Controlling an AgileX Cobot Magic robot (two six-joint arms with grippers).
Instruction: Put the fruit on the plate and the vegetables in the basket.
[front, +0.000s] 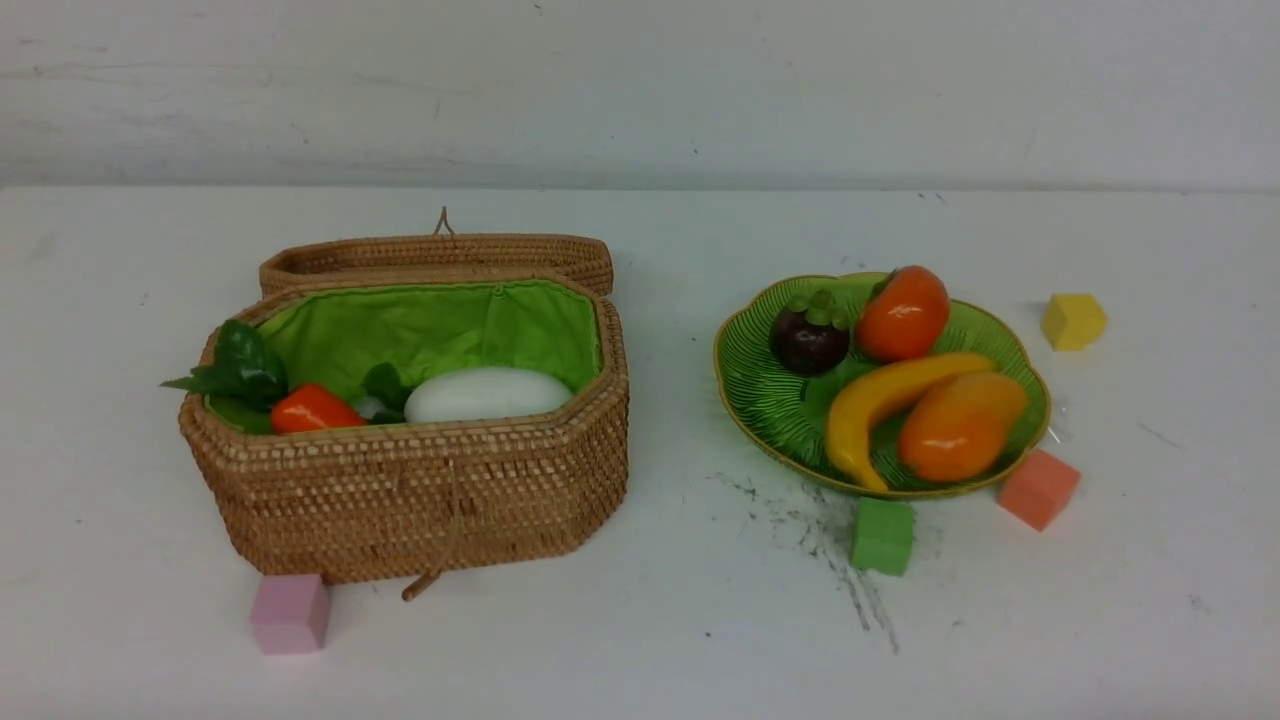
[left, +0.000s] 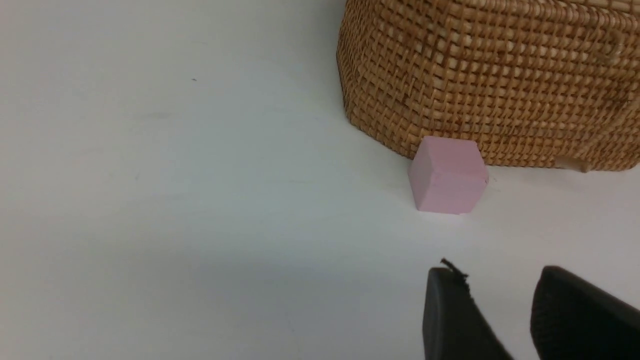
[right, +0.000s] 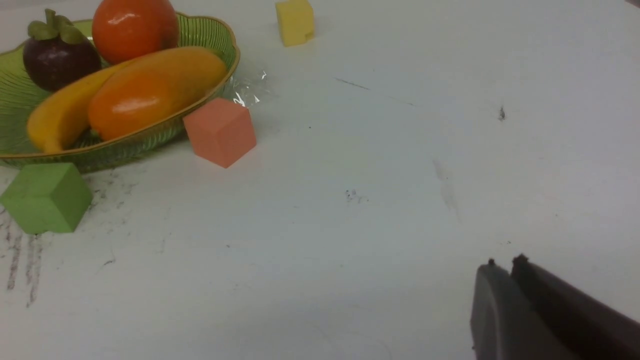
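Both grippers, left (left: 492, 280) parted and empty, right (right: 502, 272) nearly closed and empty, hang low while fruit fills the plate (front: 770, 400) and vegetables the basket (front: 420, 500).

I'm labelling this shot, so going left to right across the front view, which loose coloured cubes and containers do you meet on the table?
Pink cube at the basket's front left corner, counted by its centre → basket → plate → green cube → orange cube → yellow cube.
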